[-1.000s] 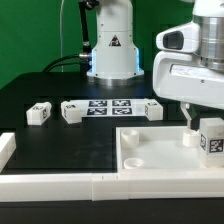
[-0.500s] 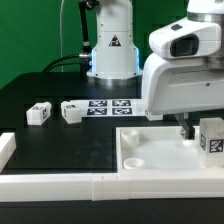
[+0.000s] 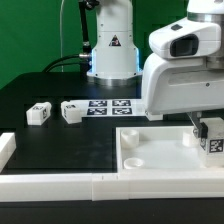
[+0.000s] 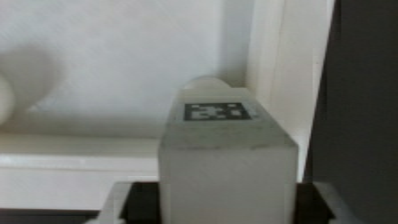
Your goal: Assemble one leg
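My gripper is shut on a leg, a stubby white block with a black-and-white marker. It holds the leg upright over the corner of the large white panel at the exterior view's right. In the wrist view the leg fills the middle between the dark fingers, with the panel behind it. Two more legs lie on the black table at the exterior view's left.
The marker board lies behind the panel. The robot base stands at the back. A white rail runs along the front edge. The arm's white body hides the table to the right of the marker board.
The arm's body has moved toward the exterior view's left and now covers the leg that lay beside the marker board. The held leg has stayed at the same height.
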You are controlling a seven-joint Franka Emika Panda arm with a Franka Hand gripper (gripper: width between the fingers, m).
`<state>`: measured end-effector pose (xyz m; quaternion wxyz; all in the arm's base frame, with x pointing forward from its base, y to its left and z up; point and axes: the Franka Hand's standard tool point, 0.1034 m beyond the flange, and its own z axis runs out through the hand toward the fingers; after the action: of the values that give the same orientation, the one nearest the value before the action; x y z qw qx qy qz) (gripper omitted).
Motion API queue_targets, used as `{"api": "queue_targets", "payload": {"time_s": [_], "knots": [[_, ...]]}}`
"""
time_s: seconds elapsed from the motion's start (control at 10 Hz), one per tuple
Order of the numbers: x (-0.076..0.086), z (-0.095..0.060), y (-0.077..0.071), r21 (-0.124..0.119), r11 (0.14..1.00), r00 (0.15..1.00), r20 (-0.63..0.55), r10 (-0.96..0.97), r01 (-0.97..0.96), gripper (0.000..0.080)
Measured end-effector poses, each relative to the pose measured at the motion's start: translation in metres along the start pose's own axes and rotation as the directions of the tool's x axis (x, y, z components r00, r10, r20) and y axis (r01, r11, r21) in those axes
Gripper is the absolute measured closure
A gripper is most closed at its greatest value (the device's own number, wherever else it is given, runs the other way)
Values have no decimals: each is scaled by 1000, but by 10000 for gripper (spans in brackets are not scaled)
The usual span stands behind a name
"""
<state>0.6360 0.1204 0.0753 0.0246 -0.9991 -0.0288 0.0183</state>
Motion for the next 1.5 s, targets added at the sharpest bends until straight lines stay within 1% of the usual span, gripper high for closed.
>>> {"api": "queue_targets", "payload": {"time_s": [0.1,0.2,0.3,0.4,0.5,0.6,0.7,0.8,1.0,1.1,1.2,1.3,1.4,1.5], "knots": [[0,0,0,0,1000,1000,0,-3,3,508],[0,0,0,4,999,999,-1,51,-51,508],[-1,-1,1,2,959,959,-2,283,-283,508],[-2,0,2,3,916,916,5,402,-402,508],[-2,-1,2,0,834,834,8,552,-552,508],[-2,0,4,0,764,764,12,645,-645,508],[-1,0,5,9,701,701,22,713,-713,508],[-1,0,6,9,611,611,24,792,-792,508],[-1,0,5,-5,425,425,24,905,-905,507],[-1,-1,5,-6,364,364,24,931,-931,507],[-1,-1,6,-9,238,237,22,971,-971,506],[-1,-1,6,-10,210,210,20,978,-978,506],[-2,-1,6,-10,246,245,20,969,-969,506],[-2,0,6,-10,272,272,21,962,-962,414]]}}
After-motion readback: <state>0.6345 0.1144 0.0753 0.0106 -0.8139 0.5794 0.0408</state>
